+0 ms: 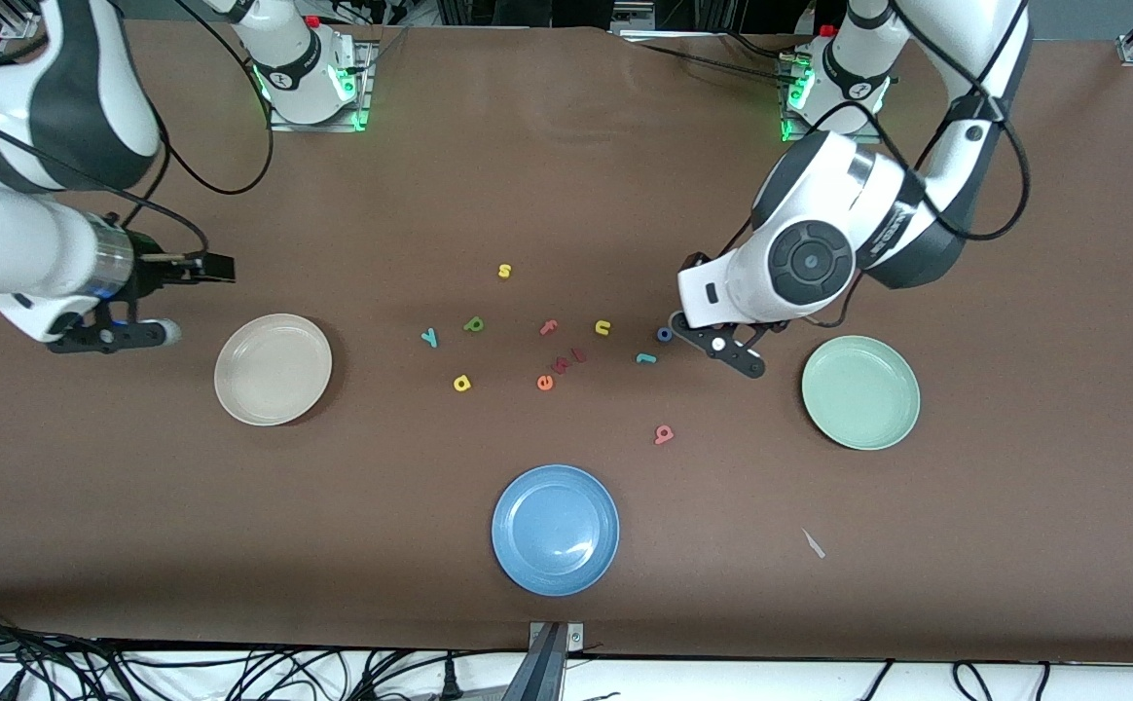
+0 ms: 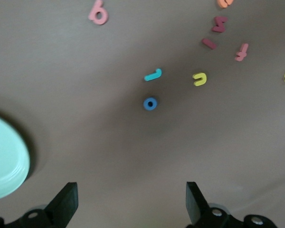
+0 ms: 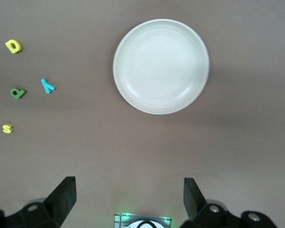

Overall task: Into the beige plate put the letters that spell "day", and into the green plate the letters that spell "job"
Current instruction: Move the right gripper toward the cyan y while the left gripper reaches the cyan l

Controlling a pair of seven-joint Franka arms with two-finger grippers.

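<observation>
Front view: left tool [image 1: 722,346], released, hangs bent-wristed just beside the blue o [image 1: 664,334] — right tool [image 1: 138,334], released, moves beside the beige plate [image 1: 273,369].

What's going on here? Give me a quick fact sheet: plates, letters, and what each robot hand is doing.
beige plate: holds no letters
green plate: holds no letters
blue plate: holds no letters, nearest the front camera
letters: scattered on the table between beige and green plates
left gripper: jaws open, above the blue o
right gripper: jaws open, holding nothing, near the beige plate
</observation>
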